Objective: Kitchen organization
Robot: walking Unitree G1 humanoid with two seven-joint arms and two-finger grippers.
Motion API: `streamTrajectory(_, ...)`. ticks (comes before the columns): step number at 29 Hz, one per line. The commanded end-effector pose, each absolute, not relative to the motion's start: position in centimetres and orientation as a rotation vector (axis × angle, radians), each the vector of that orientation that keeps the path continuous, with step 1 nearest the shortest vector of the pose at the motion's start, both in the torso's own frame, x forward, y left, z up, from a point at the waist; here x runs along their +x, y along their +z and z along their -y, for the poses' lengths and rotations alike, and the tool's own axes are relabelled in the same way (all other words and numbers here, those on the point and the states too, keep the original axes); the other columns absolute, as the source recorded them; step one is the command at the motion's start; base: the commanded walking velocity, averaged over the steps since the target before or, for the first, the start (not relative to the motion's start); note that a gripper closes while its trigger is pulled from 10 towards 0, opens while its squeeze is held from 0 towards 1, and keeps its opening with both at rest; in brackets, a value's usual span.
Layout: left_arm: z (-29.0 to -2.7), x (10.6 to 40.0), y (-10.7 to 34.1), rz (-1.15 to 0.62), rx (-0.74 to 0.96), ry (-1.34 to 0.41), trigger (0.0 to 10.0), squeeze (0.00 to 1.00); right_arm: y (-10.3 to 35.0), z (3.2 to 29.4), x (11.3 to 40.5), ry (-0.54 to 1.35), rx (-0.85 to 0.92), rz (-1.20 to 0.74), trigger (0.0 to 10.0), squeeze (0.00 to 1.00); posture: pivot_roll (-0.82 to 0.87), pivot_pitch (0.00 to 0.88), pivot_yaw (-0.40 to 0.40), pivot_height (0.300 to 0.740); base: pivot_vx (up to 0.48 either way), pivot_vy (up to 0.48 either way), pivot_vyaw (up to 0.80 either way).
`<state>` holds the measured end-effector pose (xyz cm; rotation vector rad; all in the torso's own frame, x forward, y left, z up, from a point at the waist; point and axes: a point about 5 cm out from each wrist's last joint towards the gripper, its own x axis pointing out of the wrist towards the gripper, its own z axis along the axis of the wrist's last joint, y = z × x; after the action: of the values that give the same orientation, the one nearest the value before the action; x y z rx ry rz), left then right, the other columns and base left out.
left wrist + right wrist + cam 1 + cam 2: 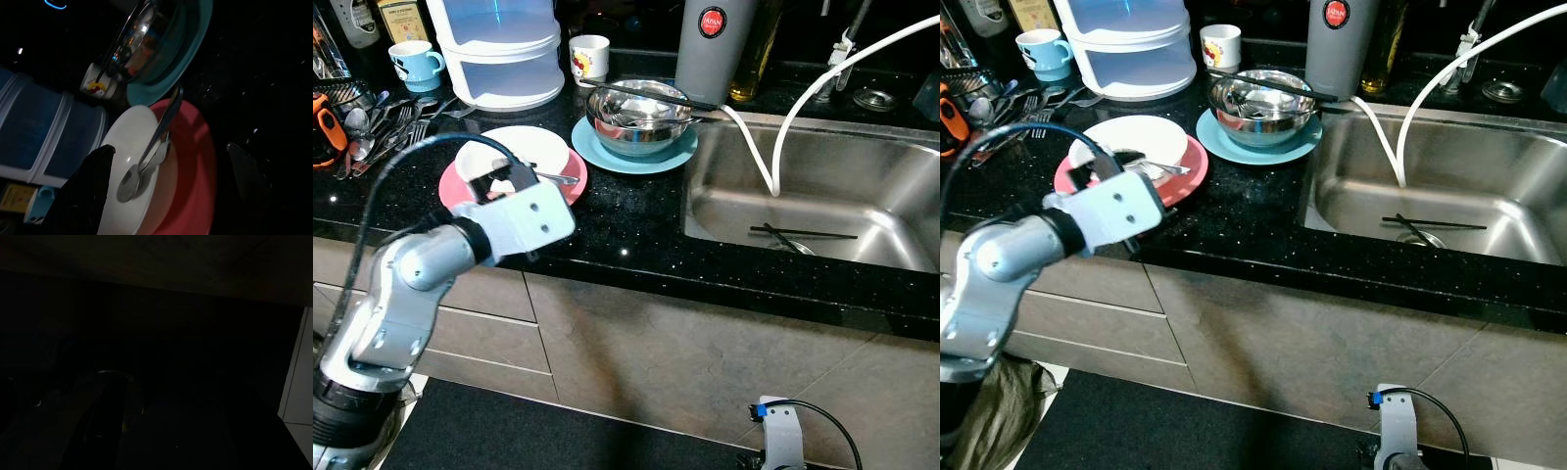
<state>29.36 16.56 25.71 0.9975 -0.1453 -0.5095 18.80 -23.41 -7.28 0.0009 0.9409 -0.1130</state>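
A white bowl (533, 147) lies on a pink plate (570, 188) near the front of the black counter, with a metal spoon (558, 177) resting across them. My left gripper (504, 181) hovers low over the near side of these dishes, open, its fingers (85, 191) spread either side of the spoon (146, 156) and holding nothing. Behind, a steel bowl (641, 117) with cutlery inside sits on a blue plate (636, 159), black chopsticks (646, 95) laid across its rim. My right arm (778, 431) hangs idle low by the cabinets.
The steel sink (862, 176) at right holds chopsticks (803, 233) and a white hose (783, 137). Loose cutlery (382, 122), a blue mug (416, 64), a clear stacked container (504, 49), a white mug (590, 57) and a grey flask (710, 44) line the back.
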Motion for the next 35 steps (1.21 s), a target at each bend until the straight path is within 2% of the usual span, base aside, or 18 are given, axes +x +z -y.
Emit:
streamTrajectory(1,-17.4,29.5,25.4,0.110,1.012,-0.479,10.0,0.00,-7.5,23.6,18.3,-0.122,-0.002,-0.964,10.0,0.00,0.07,0.095,-0.019,0.740,0.000,0.000,0.00)
streamTrajectory(10,-17.7,30.4,24.4,0.115,1.007,-0.429,10.0,0.00,-7.4,23.7,18.4,-0.120,-0.014,-0.962,10.0,0.00,0.06,0.100,-0.025,0.740,0.000,0.000,0.00)
streamTrajectory(11,-17.7,30.5,24.2,0.111,1.004,-0.429,7.8,0.00,-7.4,23.7,18.4,-0.120,-0.014,-0.961,10.0,0.00,0.06,0.102,-0.025,0.740,0.000,0.000,0.00)
streamTrajectory(12,-17.7,30.6,24.1,0.110,1.001,-0.431,6.1,0.00,-7.4,23.7,18.4,-0.121,-0.013,-0.960,10.0,0.00,0.06,0.102,-0.025,0.740,0.000,0.000,0.00)
streamTrajectory(13,-17.7,30.7,24.1,0.110,0.998,-0.432,3.3,0.00,-7.4,23.7,18.4,-0.122,-0.013,-0.959,10.0,0.00,0.06,0.102,-0.025,0.740,0.000,0.000,0.00)
streamTrajectory(14,-17.7,30.7,24.1,0.110,0.998,-0.432,3.3,0.00,-7.4,23.7,18.4,-0.122,-0.013,-0.959,10.0,0.00,0.06,0.102,-0.025,0.740,0.000,0.000,0.00)
streamTrajectory(15,-17.6,30.9,23.9,0.110,0.992,-0.433,0.0,0.00,-7.4,23.7,18.4,-0.123,-0.013,-0.958,10.0,0.00,0.06,0.102,-0.025,0.740,0.000,0.000,0.00)
streamTrajectory(35,-17.3,31.7,23.8,0.144,0.984,-0.432,0.0,0.00,-7.4,23.8,18.5,-0.122,-0.014,-0.954,10.0,0.00,0.05,0.113,-0.022,0.740,0.000,0.000,0.00)
